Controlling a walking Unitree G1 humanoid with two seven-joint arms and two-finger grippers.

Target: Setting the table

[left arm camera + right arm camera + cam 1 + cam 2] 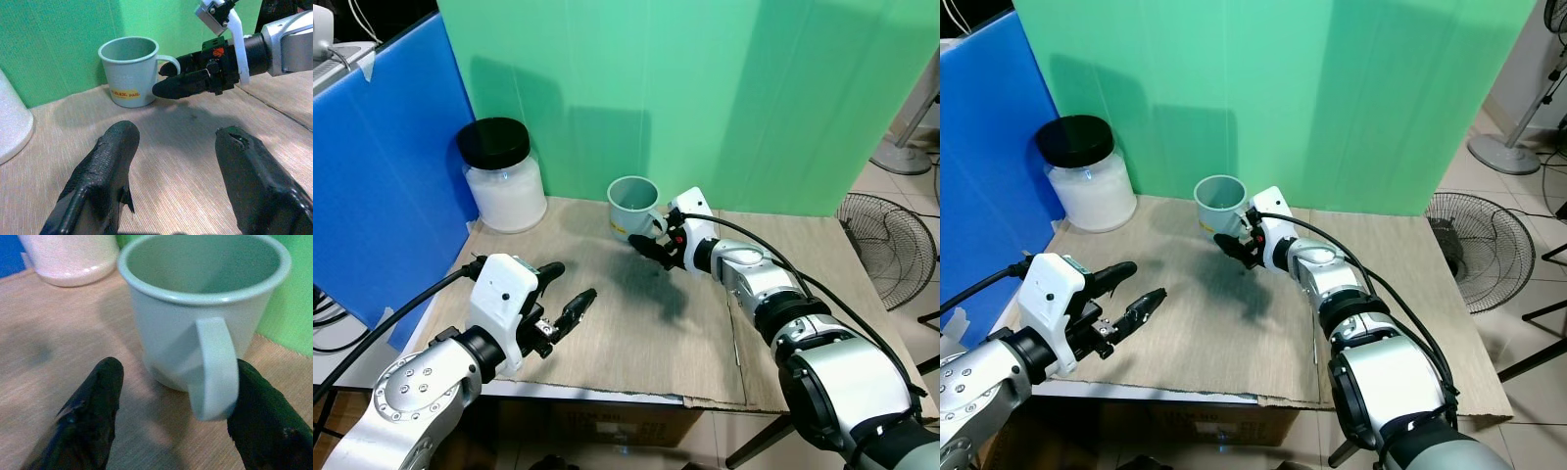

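Mug (631, 206) is standing upright near the back of the bench (636, 333), close to the green screen (705, 88), its handle (212, 367) turned toward the right gripper (651, 245). That gripper's fingers (88, 416) are spreading wide on either side of the handle, gripping nothing. Left gripper (563, 294) is hovering over the bench's near side, fingers parted and empty. Black-lidded jar (502, 176) is sitting at the far left corner.

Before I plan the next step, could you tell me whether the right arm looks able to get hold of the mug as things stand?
Probably yes: the right pincer is open at the mug, its fingers either side of the handle.
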